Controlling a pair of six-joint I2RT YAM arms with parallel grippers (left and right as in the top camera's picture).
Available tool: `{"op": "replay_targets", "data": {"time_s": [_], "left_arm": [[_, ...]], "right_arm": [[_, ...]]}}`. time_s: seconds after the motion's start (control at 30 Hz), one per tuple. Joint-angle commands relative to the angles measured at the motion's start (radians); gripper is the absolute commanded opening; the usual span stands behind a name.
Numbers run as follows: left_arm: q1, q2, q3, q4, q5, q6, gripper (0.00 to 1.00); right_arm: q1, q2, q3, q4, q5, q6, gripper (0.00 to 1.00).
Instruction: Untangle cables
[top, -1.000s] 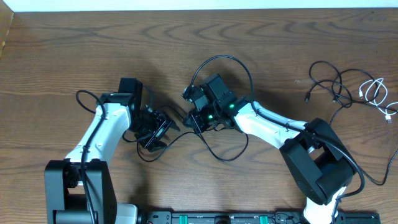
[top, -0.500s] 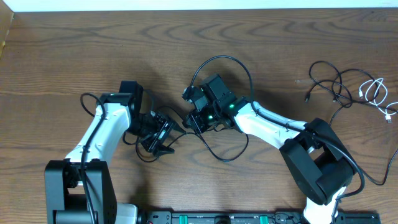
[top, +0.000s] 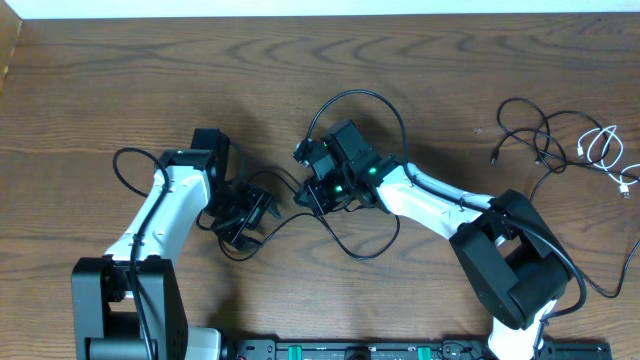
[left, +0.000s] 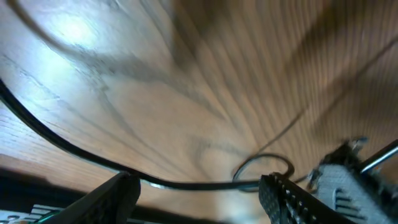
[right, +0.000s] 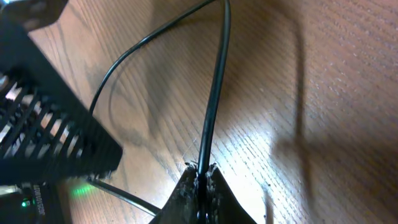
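1 black wire (right: 214, 93) in right gripper (right: 199, 175)

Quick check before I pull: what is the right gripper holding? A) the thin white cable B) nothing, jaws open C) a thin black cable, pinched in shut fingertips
C: in the right wrist view the right gripper is shut, with a thin black cable running up out of its fingertips. The thin white cable lies far off at the right edge of the wooden table.
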Motion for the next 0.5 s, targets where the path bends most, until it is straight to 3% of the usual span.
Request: {"op": "replay_targets", "data": {"time_s": [0.0,0.17,0.3,0.47], "left_arm": [[-0.001,0.005,-0.006,-0.004,-0.047,-0.082,0.67],[-0.013,0.005,-0.006,-0.086,0.074,-0.091,0.68],[-0.032,0.005,-0.006,-0.108,0.065,-0.095,0.68],[-0.047,0.005,-0.01,-0.108,-0.098,-0.304,0.69]], "right_arm": [[0.0,0.005,-0.001,-0.004,-0.014,-0.014,0.04],[0.0,0.005,-0.001,-0.004,-0.014,-0.014,0.05],[0.0,0.005,-0.001,-0.003,-0.014,-0.015,0.05],[0.0,0.005,-0.001,0.002,-0.014,-0.014,0.05]]}}
